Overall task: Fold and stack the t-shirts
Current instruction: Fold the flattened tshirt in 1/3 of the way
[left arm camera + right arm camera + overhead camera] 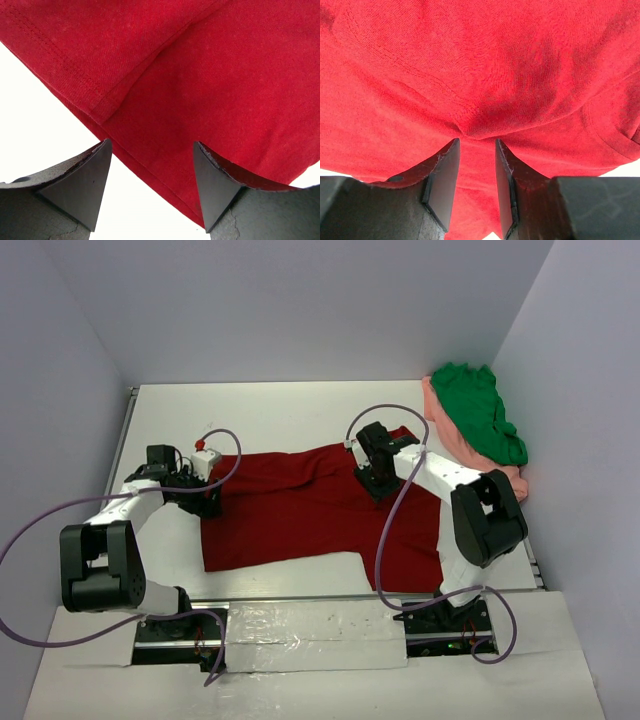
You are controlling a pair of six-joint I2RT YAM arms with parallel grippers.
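A dark red t-shirt (300, 510) lies spread flat across the middle of the white table (260, 410). My left gripper (205, 498) sits at the shirt's left edge. In the left wrist view this gripper (151, 145) is open, with the hemmed edge of the red shirt (225, 75) running between its fingers. My right gripper (372, 483) is low over the shirt's upper right part. Its jaws (476, 142) stand apart over the red cloth (495, 60), where a small raised pucker sits just past the tips. A green t-shirt (480, 410) lies bunched on a salmon pink one (512, 480) at the back right.
Grey walls close in the table on the left, back and right. Purple cables (385, 540) loop from both arms, the right one crossing the red shirt. A shiny taped strip (310, 625) runs between the two arm bases at the near edge.
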